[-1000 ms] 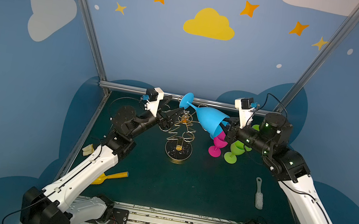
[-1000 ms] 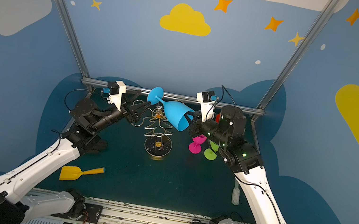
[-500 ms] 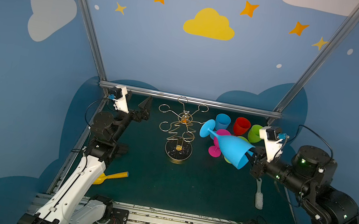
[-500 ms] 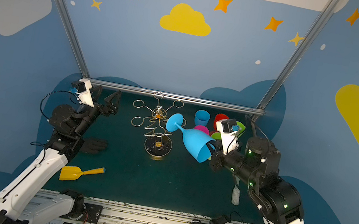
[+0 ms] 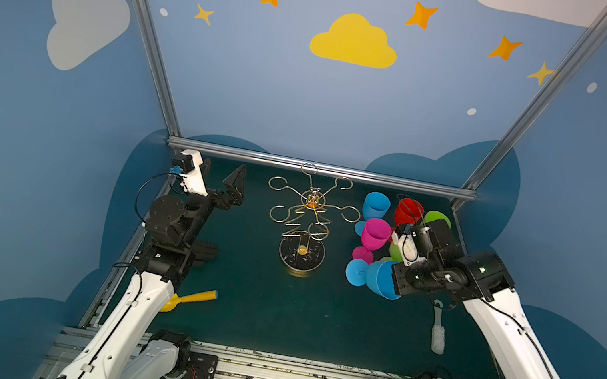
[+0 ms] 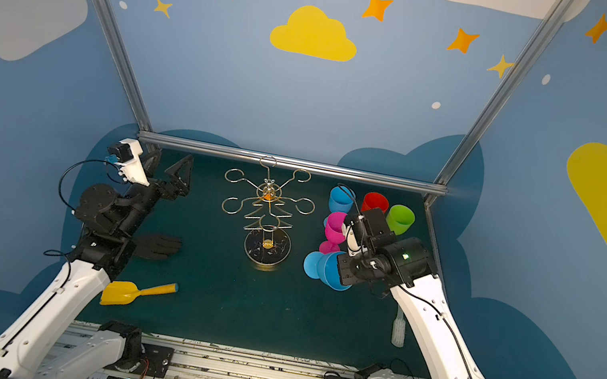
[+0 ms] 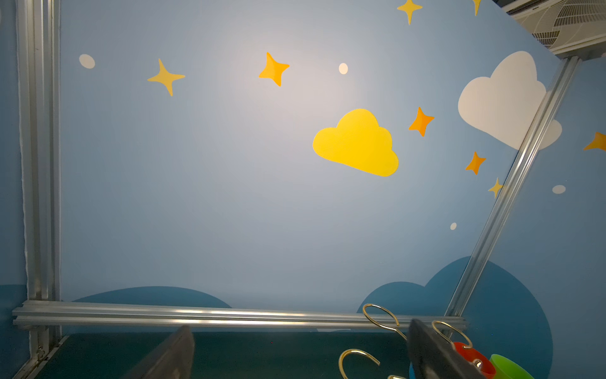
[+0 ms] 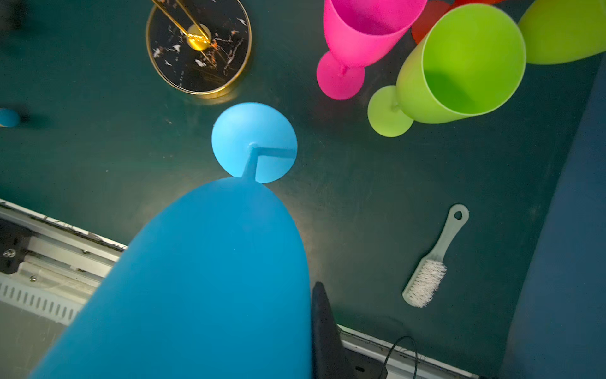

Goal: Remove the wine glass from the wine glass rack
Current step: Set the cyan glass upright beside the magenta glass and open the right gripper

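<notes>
1. The right tool [image 5: 400, 277] is closed on the bowl of the blue wine glass [image 5: 382, 280]. In the right wrist view one dark finger [image 8: 323, 328] lies along the outside of the bowl.
2. The blue wine glass [image 6: 329, 273] is off the wine glass rack [image 5: 307, 216] and sits to the right of the rack's round base, apart from it. It is tipped over, its foot pointing toward the rack. I cannot tell whether the foot touches the tabletop [image 5: 251, 308].
3. The wine glass rack [image 6: 268, 209] stands upright near the middle back of the tabletop.
4. The left tool [image 5: 219, 180] is spread wide and holds nothing. It is raised at the back left corner, well apart from the rack, and aimed at the rear wall.
5. Behind the right tool stands a cluster of glasses: a pink glass [image 5: 374, 234], a second blue glass [image 5: 374, 207], a red glass [image 5: 407, 211] and a green glass [image 5: 438, 218].
6. A white brush [image 5: 437, 332] lies beside the right arm. A yellow scoop [image 6: 131, 293] and a black glove [image 6: 156, 247] lie by the left arm.
</notes>
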Robot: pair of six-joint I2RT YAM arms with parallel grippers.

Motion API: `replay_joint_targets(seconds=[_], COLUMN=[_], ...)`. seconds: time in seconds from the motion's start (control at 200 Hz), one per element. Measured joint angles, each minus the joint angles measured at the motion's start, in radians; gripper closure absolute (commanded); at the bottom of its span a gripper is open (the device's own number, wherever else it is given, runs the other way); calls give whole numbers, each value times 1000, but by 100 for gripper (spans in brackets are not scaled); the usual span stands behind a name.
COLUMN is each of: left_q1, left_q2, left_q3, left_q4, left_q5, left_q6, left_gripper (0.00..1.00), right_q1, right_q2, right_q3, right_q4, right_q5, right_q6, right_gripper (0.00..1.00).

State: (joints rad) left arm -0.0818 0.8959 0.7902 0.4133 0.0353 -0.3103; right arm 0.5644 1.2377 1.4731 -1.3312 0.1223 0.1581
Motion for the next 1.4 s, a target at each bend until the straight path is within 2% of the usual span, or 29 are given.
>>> replay_joint_targets(seconds=[0.21,0.541,0.821,0.861,1.066,1.181,1.231,1.297,1.402], left_q1=[14,31,40,41,49,53,55,58,62], left_q2=[-33,-84,-90,-90,-89,-83,-80,-78,-75], left_q3=[0,-2,-32,-33,-33,-34,-37,-43,-60], left_q4=[-46,-82,-84,-84,-85,-85,-85,-87,-92], left_q5=[-6,-13,-28,-28,-31,-33,-36,-44,-55], left_q6=[12,18,12,11,3,-6,-9,-11,-7], left_gripper=[1,1,1,1,1,1,1,1,1], right_q1=[-16,-50,-57,-57,-61,-61,-62,-64,-72], right_q2=[86,157,333,345,310,298,295,277,202], right_q3=[-56,-146,-100,-101,-101,-84,-71,-57,-48], right_q4=[31,140,100,101,127,122,122,123,138], right_q5=[31,-6,-22,-31,-110,-124,-124,-124,-126], right_q6=[26,57,124,131,148,153,153,148,121], right_gripper=[99,93,89,86,58,48,41,27,16])
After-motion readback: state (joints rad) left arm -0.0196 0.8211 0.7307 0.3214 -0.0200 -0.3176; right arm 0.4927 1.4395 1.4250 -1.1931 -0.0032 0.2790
